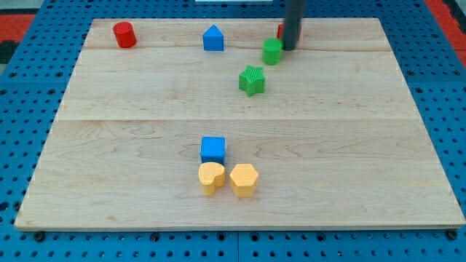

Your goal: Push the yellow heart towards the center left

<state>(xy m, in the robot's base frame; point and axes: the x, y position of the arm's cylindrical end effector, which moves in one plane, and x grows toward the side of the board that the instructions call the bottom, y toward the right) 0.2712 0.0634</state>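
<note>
Yellow heart well apart from my tip

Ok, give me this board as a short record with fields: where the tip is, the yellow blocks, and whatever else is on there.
tip: my tip is near the view's top, right of centre, beside the green cylinder
target: yellow heart, low on the board, near centre
neighbours: yellow hexagon right beside the heart; blue cube just above it
mid board: green star
top row: red cylinder at the left, blue house-shaped block, red block mostly hidden behind the rod
surface: wooden board
task state: the heart is not touched by my tip
</note>
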